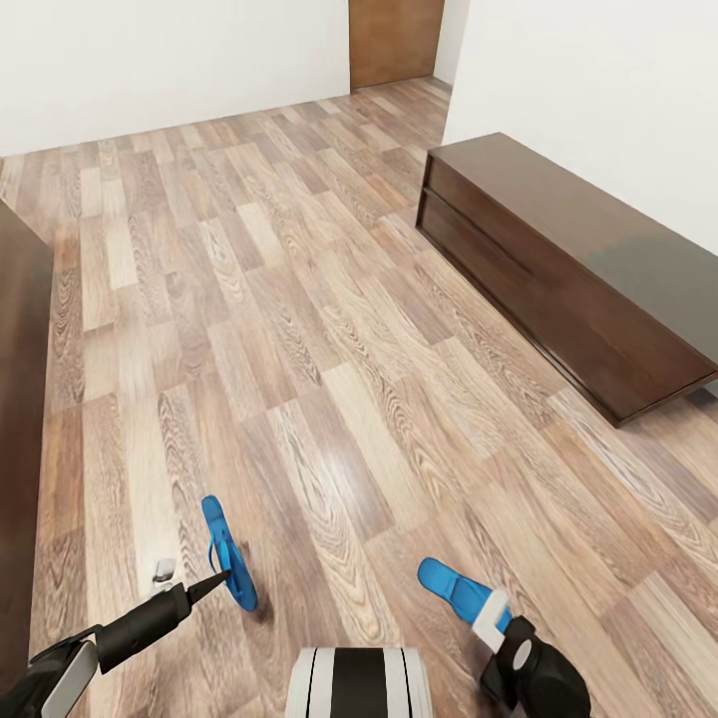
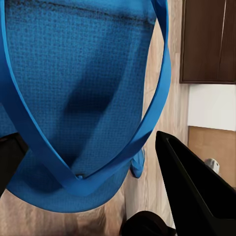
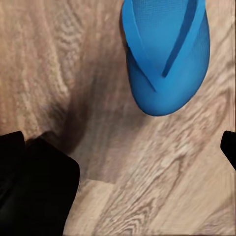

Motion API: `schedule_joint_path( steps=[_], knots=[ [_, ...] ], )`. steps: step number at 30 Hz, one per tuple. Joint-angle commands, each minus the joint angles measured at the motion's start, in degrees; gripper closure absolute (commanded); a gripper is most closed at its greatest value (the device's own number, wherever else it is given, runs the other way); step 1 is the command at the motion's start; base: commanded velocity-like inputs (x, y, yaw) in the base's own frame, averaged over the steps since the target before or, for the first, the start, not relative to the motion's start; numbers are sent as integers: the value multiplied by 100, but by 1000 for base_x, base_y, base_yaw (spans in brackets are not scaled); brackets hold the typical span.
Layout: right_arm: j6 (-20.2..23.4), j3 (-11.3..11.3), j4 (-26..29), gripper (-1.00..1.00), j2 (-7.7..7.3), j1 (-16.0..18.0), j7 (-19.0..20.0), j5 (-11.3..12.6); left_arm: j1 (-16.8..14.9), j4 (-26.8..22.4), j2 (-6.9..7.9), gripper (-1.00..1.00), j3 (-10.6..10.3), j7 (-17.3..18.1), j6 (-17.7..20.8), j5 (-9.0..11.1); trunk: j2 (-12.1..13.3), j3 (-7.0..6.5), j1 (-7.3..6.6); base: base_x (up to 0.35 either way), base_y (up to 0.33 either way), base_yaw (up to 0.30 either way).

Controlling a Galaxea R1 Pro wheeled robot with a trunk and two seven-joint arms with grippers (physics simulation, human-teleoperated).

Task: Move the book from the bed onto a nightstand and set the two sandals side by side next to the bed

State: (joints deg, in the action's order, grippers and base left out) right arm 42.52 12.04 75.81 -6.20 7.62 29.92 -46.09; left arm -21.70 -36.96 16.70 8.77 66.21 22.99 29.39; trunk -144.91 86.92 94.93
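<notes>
One bright-blue sandal [image 1: 226,551] stands on edge just above the wood floor, and my left gripper [image 1: 204,581] is shut on it. In the left wrist view its sole and thong strap [image 2: 83,93] hang close up between the dark fingers [image 2: 196,187]. The second sandal [image 1: 457,586] lies flat on the floor beside my trunk. My right gripper [image 1: 496,628] is at its near end, open. In the right wrist view this sandal [image 3: 164,59] lies just past the spread fingers [image 3: 34,182], with nothing between them. The book is out of view.
A long low dark-brown cabinet [image 1: 573,274] runs along the right wall. A dark wood edge [image 1: 18,419] borders the floor at the left. A brown door [image 1: 396,40] stands at the back. Light wood planks [image 1: 299,329] stretch ahead.
</notes>
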Motion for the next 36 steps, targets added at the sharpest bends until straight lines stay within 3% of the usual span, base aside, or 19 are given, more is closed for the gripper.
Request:
schedule_joint_path(
  steps=[1, 3, 4, 5, 7, 10, 29, 32, 36],
  knots=[
    [19, -38, 42, -100, -4, 3, 49, -55, -1, -3, 0, 100, 2, -11, 39, 15, -1, 3, -1, 0, 0, 0],
    [23, -130, 141, -100, -4, 3, 54, -49, -1, -2, 0, 100, 2, -11, 39, 15, -1, 3, -1, 0, 0, 0],
    [25, -251, 243, -100, -4, 3, 62, -43, -1, 0, -2, 100, 2, -11, 39, 15, -1, 3, -1, 0, 0, 0],
    [27, -522, 367, -100, -4, 3, 77, -37, -1, 3, -4, 100, 2, -12, 39, 15, -1, 3, -1, 0, 0, 0],
    [27, -765, 426, -100, -4, 3, 86, -39, -1, 4, -7, 100, 2, -12, 39, 15, -1, 3, -1, 0, 0, 0],
    [29, -867, 470, -100, -4, 3, 88, -35, -1, 4, -8, 100, 2, -11, 39, 15, -1, 3, -1, 0, 0, 0],
    [77, -903, 479, -100, 12, 91, 108, -15, 8, -2, -57, 100, -7, -13, 32, 10, -1, 3, -1, 0, 0, 0],
    [80, -901, 472, -100, 9, 360, 117, 131, 8, -3, -75, 100, 0, -12, 31, 8, -1, 3, -1, 0, 0, 0],
    [80, -886, 469, -100, 8, 432, 112, 279, 8, -2, -77, 100, 1, -11, 30, 10, -1, 3, -1, 9, 0, 0]
  ],
)
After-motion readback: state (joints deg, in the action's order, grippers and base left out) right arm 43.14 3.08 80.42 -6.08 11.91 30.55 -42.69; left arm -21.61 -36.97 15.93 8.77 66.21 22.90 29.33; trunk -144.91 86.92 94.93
